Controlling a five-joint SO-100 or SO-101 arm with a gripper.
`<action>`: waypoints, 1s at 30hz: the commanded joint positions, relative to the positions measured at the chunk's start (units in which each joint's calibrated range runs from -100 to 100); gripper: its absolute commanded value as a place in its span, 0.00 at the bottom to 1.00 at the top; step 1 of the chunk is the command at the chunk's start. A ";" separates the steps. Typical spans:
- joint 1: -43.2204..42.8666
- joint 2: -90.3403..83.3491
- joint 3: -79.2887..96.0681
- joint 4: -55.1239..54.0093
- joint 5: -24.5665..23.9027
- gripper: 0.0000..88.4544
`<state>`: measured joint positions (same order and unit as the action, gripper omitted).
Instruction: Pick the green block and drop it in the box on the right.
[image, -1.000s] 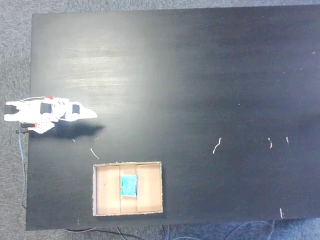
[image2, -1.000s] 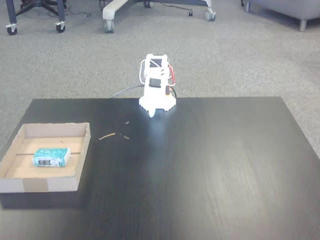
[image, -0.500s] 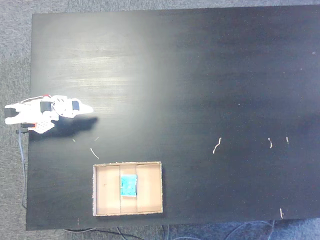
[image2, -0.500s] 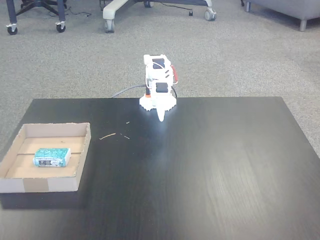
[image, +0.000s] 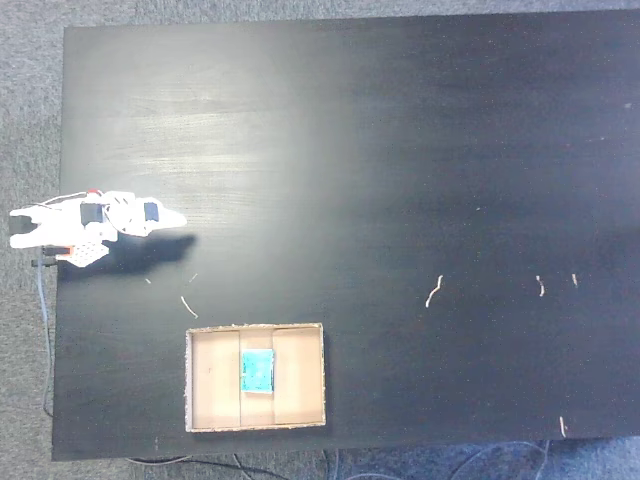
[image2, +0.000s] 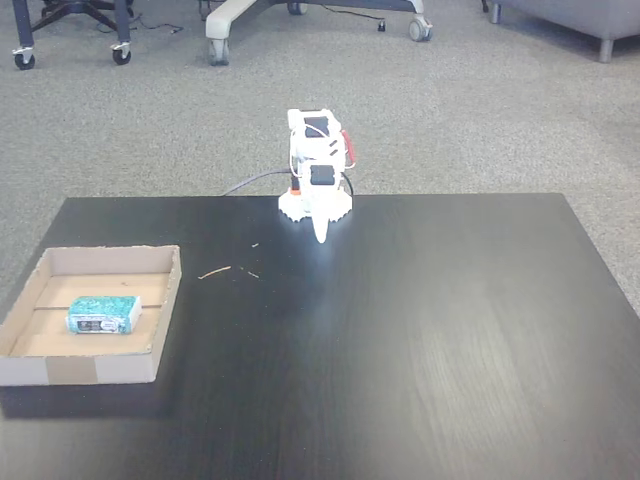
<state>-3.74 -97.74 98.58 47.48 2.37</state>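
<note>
**Block already in box, arm folded back**

Since the green block (image: 257, 371) (image2: 102, 313) lies flat on the middle floor panel of the cardboard box (image: 301, 375) (image2: 98, 367), the drop looks done. Jaws (image: 176, 219) (image2: 321, 236) sit well apart from box and block, tucked at the arm's base on the black surface (image: 400, 150), tapering to one point, so pressed together and holding nothing. Judged complete; nothing left but rest.
</note>
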 joint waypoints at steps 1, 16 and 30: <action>-0.55 -0.39 1.42 0.25 0.29 0.00; -0.63 -0.39 1.42 0.16 0.34 0.00; -0.63 -0.39 1.42 0.16 0.34 0.00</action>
<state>-4.12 -97.74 98.58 47.48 2.52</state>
